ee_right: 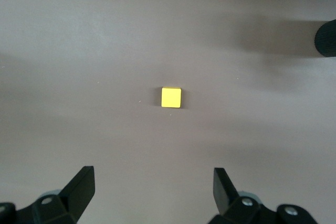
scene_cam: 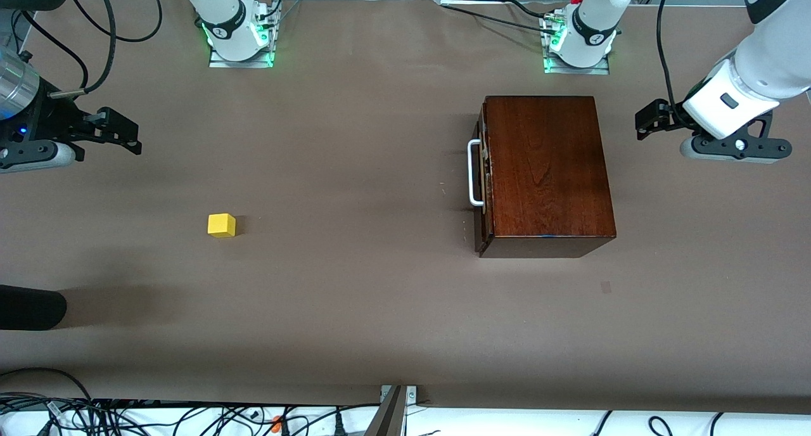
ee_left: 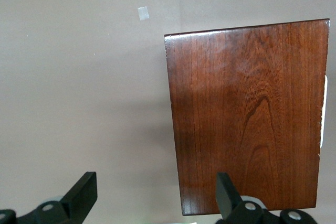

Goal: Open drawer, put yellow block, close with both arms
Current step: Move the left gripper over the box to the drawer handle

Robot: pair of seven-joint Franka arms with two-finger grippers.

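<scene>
The mahogany box [scene_cam: 548, 170] stands on the table toward the left arm's end. Its drawer is shut; only the dark front and white bar handle [scene_cam: 474, 173] show, facing the right arm's end. The pale tray is hidden inside. The yellow block [scene_cam: 222, 225] lies on the table toward the right arm's end. My left gripper [scene_cam: 649, 120] is open and empty, up in the air beside the box; its wrist view shows the box top [ee_left: 247, 114] and my left gripper [ee_left: 156, 182]. My right gripper [scene_cam: 123, 132] is open and empty above the table; its wrist view shows the block [ee_right: 171, 97] ahead of my right gripper [ee_right: 152, 174].
A dark rounded object [scene_cam: 28, 309] pokes in at the table's edge at the right arm's end, nearer the front camera than the block. A small pale patch [scene_cam: 606, 287] marks the table nearer the camera than the box. Cables [scene_cam: 190, 417] run below the front edge.
</scene>
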